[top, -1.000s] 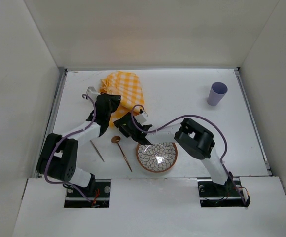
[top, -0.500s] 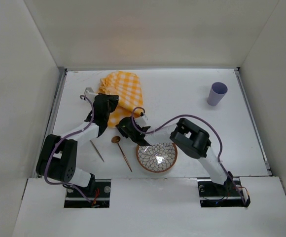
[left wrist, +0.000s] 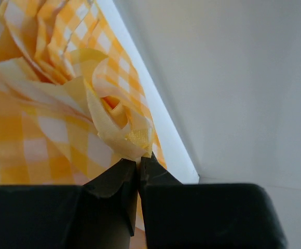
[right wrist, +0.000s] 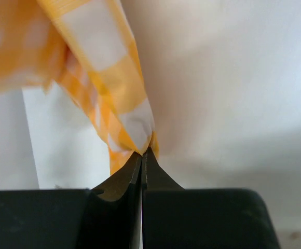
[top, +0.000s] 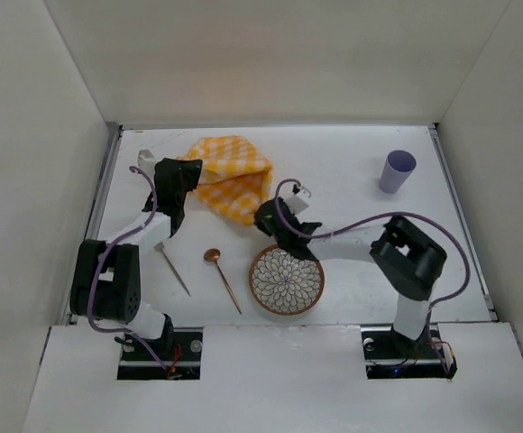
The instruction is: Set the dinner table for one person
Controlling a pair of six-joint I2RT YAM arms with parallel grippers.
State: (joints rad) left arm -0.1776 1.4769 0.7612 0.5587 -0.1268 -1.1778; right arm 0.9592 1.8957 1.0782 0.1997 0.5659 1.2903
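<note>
Flat white rectangular tabletop (top: 352,149) with grey side rails, boxed in by plain white walls (top: 270,54). Toward its far edge, left gripper (left wrist: 138,165) and right gripper (right wrist: 141,154) each pinch the yellow-and-white checked cloth (top: 234,176).

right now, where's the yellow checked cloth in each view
top view: cloth at the table's far part, left of centre, between left hand and right hand
left wrist: cloth fills the left half, corner pinched in the left hand
right wrist: cloth upper left, corner pinched in the right hand
shared landmark: the pinched corners
</note>
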